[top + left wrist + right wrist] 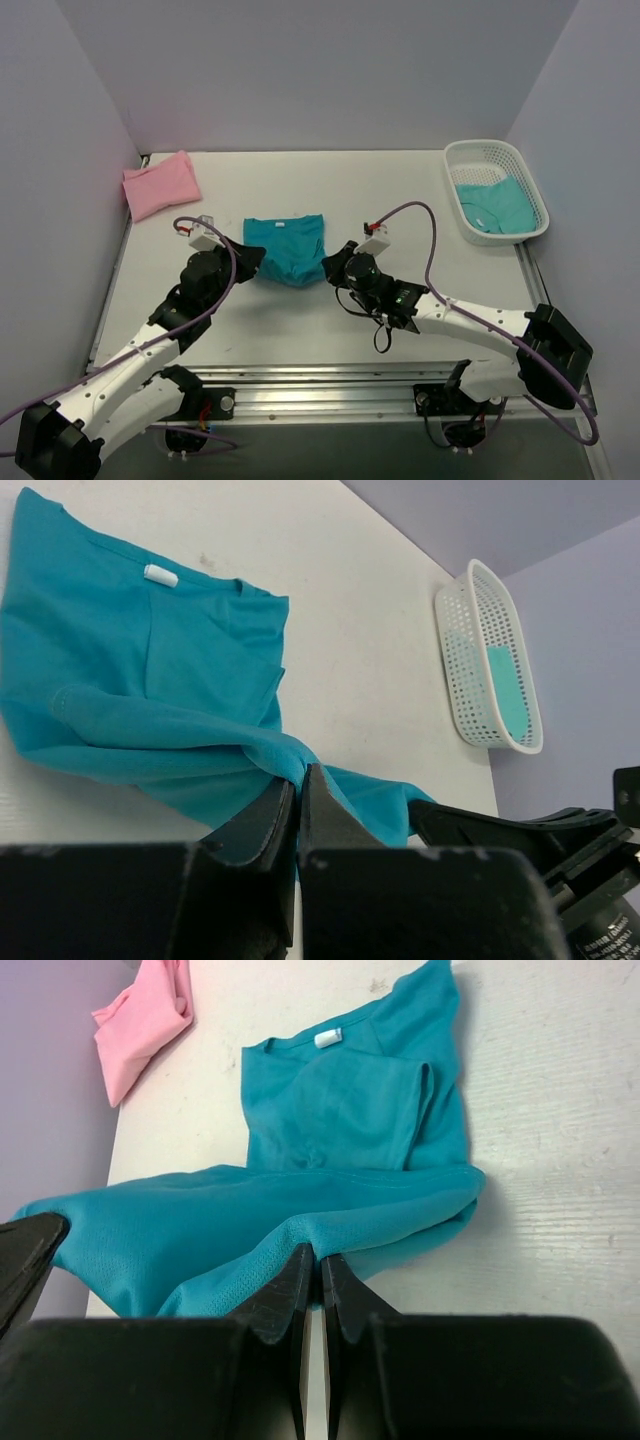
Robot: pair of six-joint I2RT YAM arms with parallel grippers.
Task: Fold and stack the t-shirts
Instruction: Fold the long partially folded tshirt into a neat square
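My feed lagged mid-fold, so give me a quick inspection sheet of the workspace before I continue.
Surface: white table, lightly scuffed.
Job's things: teal t-shirt part-folded at centre; pink t-shirt folded at the far left corner; teal cloth lies in the basket.
Clutter: white mesh basket at far right; nothing else seen.
Grippers: left gripper and right gripper both shut on the teal t-shirt's near edge.
Cables: purple cables loop above each wrist.
Surroundings: plain lavender walls.
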